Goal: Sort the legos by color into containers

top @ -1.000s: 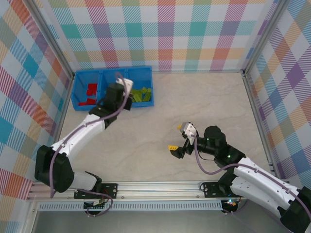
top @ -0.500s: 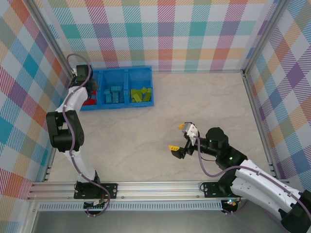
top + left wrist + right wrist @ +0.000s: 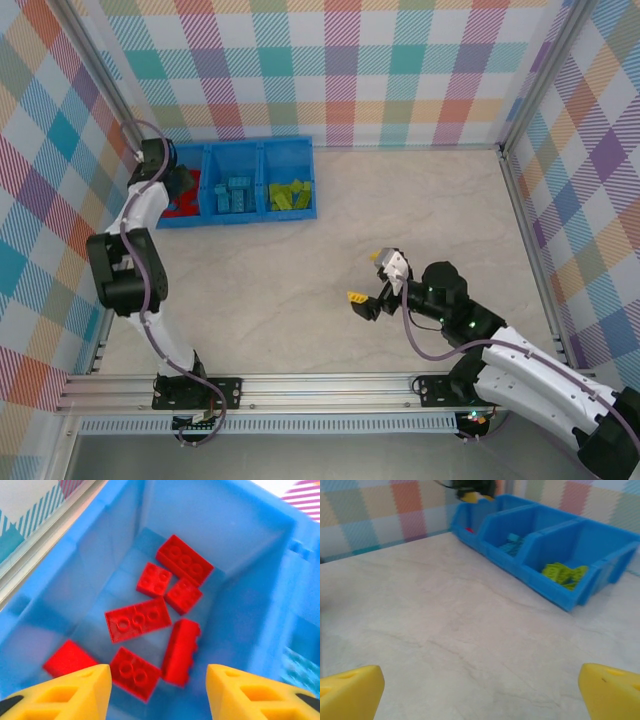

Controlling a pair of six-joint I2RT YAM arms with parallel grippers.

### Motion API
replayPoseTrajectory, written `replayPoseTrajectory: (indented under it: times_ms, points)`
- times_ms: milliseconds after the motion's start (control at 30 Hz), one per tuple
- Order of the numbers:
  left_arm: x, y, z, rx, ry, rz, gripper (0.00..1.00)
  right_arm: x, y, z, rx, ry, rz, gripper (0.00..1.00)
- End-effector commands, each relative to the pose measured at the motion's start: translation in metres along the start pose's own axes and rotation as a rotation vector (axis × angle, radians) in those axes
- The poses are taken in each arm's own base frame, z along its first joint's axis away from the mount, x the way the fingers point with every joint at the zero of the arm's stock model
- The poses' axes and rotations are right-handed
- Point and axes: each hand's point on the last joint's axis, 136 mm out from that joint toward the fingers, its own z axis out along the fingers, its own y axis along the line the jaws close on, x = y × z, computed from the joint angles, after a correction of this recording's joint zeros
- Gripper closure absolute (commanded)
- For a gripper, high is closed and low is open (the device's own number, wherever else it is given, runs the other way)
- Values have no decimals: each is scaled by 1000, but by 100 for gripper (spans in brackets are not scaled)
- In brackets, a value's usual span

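The containers (image 3: 240, 216) are three joined blue bins at the back left. Red legos (image 3: 184, 207) lie in the left bin, light blue legos (image 3: 236, 193) in the middle one, lime green legos (image 3: 290, 194) in the right one. My left gripper (image 3: 179, 187) hangs over the left bin. In the left wrist view, the left gripper (image 3: 157, 692) is open just above several red legos (image 3: 137, 620) on the bin floor (image 3: 250, 555); one red brick (image 3: 180, 652) lies on its side. My right gripper (image 3: 367, 277) is open above bare table, and the right gripper (image 3: 480, 695) holds nothing.
The bins (image 3: 570, 600) stand far ahead of my right gripper, with marbled tabletop (image 3: 470, 630) between. Checked walls close the table on three sides; the left wall (image 3: 60, 200) runs right beside the left arm. The metal rail (image 3: 320, 385) lines the near edge.
The left arm has swung from over the middle and right bins to the left bin, folding back along the left wall. The right gripper has barely shifted.
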Motion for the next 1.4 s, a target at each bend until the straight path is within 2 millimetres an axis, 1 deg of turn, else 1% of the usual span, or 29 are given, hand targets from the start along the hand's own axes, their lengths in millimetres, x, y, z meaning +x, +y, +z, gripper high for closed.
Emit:
replayPoseTrajectory:
  times_ms: [0,133,233,267,300,367,433,500,567,600,667,733,767,800,833,867,900,933,967,1000,1033,1067,1100,1133,1167,1200,1233,1300,1367]
  points:
    - [-17,-41,-68,174,-140,-34,44,-1,-45,-4,260,-21,20,0]
    - [24,-72,-127,304,-217,61,41,11,-95,-21,533,24,59,0]
    - [69,-102,-171,436,-303,245,36,25,-143,-46,795,87,113,0]
    - [86,-107,-181,458,-318,307,35,32,-160,-57,884,118,143,0]
    - [99,-108,-187,470,-322,349,35,39,-171,-63,930,155,163,0]
    - [129,-106,-193,482,-308,421,34,51,-193,-73,1006,221,191,0]
    - [145,-94,-194,460,-317,445,34,62,-213,-79,1067,249,219,0]
    - [154,-78,-190,421,-340,445,33,76,-232,-83,1103,265,271,0]
    - [160,-58,-184,362,-374,460,31,101,-248,-80,1088,300,371,0]
    - [161,-51,-182,338,-388,469,29,112,-254,-80,1085,311,427,0]
    - [167,-40,-177,296,-408,507,18,134,-264,-73,1036,311,495,0]
    - [172,-33,-172,272,-414,541,10,144,-272,-63,1009,273,465,0]
    - [173,-30,-169,256,-417,546,8,143,-278,-58,1009,243,428,0]
    - [174,-27,-167,248,-420,549,6,144,-281,-57,1020,243,441,0]
    - [175,-25,-164,239,-428,546,3,138,-285,-53,1014,199,413,0]
    - [174,-23,-162,230,-437,536,2,134,-286,-48,989,176,397,0]
    - [174,-20,-159,223,-443,529,1,127,-288,-40,953,141,338,0]
    - [174,-17,-155,215,-449,519,1,134,-288,-34,933,136,337,0]
    - [174,-16,-152,211,-454,508,1,137,-291,-33,934,116,339,0]
    - [173,-13,-147,206,-455,498,0,142,-288,-41,922,114,388,0]
    - [174,-11,-142,207,-451,490,0,153,-286,-47,944,89,399,0]
    - [175,-9,-136,205,-443,485,0,145,-289,-51,968,12,351,0]
    - [176,-7,-129,209,-430,479,0,143,-281,-49,928,11,352,0]
    - [178,-6,-121,206,-410,476,0,144,-280,-46,910,20,351,0]
    - [178,-6,-116,208,-402,473,0,140,-282,-40,888,12,333,0]
    - [181,-6,-109,210,-390,476,0,139,-274,-27,788,52,323,0]
    - [181,-7,-103,212,-383,475,0,141,-269,-21,746,71,316,0]
    - [180,-10,-96,217,-375,481,0,141,-277,-33,835,36,330,0]
    - [172,-14,-91,236,-409,453,0,143,-282,-29,827,72,357,0]
